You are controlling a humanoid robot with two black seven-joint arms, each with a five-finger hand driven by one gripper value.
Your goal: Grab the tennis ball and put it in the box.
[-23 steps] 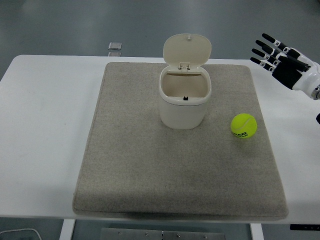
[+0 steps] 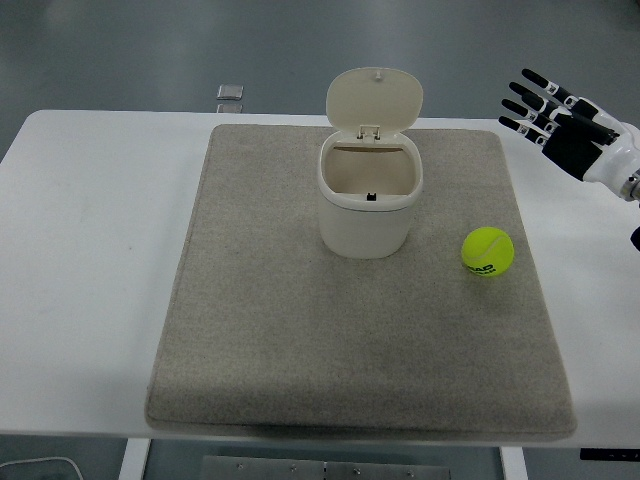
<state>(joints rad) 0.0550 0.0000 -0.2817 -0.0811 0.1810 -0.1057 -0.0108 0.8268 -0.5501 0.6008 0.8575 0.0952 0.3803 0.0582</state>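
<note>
White worktop [image 2: 90,250] carries a grey mat [image 2: 300,340] across most of its width. Nearest us on the mat's right side rests the tennis ball [image 2: 488,251], well apart from any hand. We judge it light, springy and felt-covered, so grip comes easily across its widest part; being round, it has no long axis. Farther back stands the box [image 2: 368,205], lid upright. Beyond, the right hand [image 2: 565,125] hovers, fingers [image 2: 535,80] spread and empty.

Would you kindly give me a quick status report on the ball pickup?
Right robot hand open, raised at right edge. Ball on mat, right of box. Lid up. Nothing in the way.
</note>
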